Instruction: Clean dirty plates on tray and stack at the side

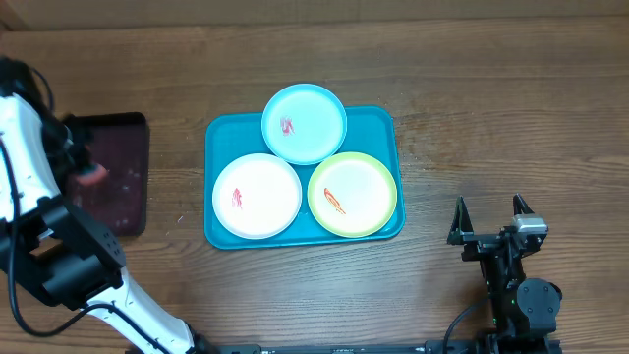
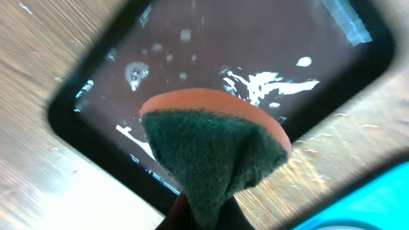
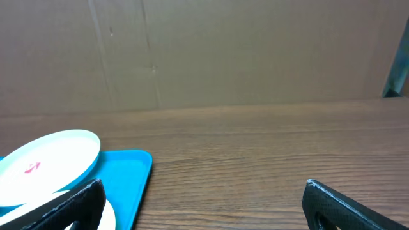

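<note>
The turquoise tray (image 1: 381, 126) lies mid-table with three plates on it. A pale blue plate (image 1: 304, 122) rests at the back, partly over the white plate (image 1: 257, 195) and the yellow-green rimmed plate (image 1: 352, 194); each bears a red smear. My left gripper (image 1: 88, 172) hovers over the dark tray (image 1: 123, 197), shut on an orange sponge with a green scouring face (image 2: 214, 150). My right gripper (image 1: 489, 221) stands open over bare wood to the right of the turquoise tray. In the right wrist view the pale blue plate (image 3: 45, 163) and tray corner (image 3: 131, 179) show at lower left.
The dark maroon tray (image 2: 255, 51) at the left looks wet, with droplets and streaks on its floor. A corner of the turquoise tray (image 2: 377, 204) lies close beside it. Brown wooden tabletop runs all round, and a cardboard wall stands behind the table.
</note>
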Controlling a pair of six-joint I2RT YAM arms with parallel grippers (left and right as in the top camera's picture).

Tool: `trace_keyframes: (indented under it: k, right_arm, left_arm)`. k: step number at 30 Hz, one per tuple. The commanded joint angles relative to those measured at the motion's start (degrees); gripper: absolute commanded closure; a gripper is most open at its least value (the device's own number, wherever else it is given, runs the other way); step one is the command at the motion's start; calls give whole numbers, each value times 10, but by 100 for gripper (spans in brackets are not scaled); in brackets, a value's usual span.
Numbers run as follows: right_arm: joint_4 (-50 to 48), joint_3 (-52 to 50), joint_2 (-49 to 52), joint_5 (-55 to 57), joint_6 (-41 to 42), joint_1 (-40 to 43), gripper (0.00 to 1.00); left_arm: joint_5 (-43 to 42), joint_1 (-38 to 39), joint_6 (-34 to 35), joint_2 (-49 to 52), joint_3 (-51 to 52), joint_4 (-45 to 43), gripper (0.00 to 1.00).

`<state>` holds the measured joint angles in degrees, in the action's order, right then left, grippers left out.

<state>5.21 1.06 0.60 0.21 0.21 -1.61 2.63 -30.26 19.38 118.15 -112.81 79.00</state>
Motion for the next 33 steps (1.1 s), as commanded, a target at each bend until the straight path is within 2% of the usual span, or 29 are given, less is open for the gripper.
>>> trace_keyframes:
  k: [1, 5, 11, 13, 16, 24, 28, 33]
  right_arm:
    - [-3, -6, -4, -3, -3, -3, 0]
    - [-3, -6, -4, -3, -3, -3, 0]
    - [-3, -6, -4, -3, -3, -3, 0]
    - [-4, -6, -4, -3, -3, -3, 0]
    - [-4, -6, -4, -3, -3, -3, 0]
    - [-4, -6, -4, -3, -3, -3, 0]
    - [-4, -6, -4, -3, -3, -3, 0]
    - [-4, -6, -4, -3, -3, -3, 0]
  left_arm:
    - [-29, 9, -1, -37, -86, 24, 96]
    - [-4, 35, -7, -34, -64, 17, 96]
    - [42, 59, -7, -12, 50, -61, 96]
    - [38, 59, -7, -11, 60, -58, 96]
    - [29, 59, -7, -17, 37, -31, 96]
    - [-104, 60, -16, -62, -110, 68, 96]
    - [-137, 76, -18, -99, -115, 67, 96]
    - [-145, 152, -57, -102, -91, 92, 96]
